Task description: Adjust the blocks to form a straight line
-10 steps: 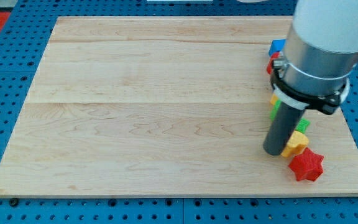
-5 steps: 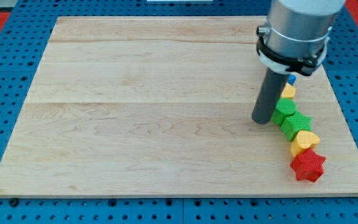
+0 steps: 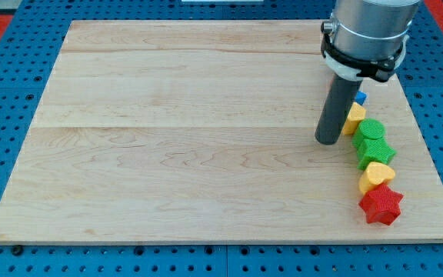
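A: Where's my tip?
B: Right of centre; a plain rod, nothing to open, holding nothing.
A: And the blocks?
B: Just right: yellow block, green blocks, yellow heart, red star, running toward lower right.

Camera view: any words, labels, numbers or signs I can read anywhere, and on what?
None: no readable text on the wooden board, the blocks, the arm or the blue pegboard.
My tip sits left of the green blocks.
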You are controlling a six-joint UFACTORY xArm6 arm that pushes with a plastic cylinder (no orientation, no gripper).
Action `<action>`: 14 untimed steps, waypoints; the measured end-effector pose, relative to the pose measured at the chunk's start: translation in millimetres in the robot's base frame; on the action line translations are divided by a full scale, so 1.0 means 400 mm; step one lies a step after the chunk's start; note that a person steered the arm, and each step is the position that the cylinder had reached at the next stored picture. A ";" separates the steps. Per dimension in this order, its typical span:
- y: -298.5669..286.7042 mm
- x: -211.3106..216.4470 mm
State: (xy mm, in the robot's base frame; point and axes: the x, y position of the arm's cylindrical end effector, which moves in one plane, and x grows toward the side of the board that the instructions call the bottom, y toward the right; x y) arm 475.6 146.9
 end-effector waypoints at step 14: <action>0.036 -0.260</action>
State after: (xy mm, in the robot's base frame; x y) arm 371.7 161.4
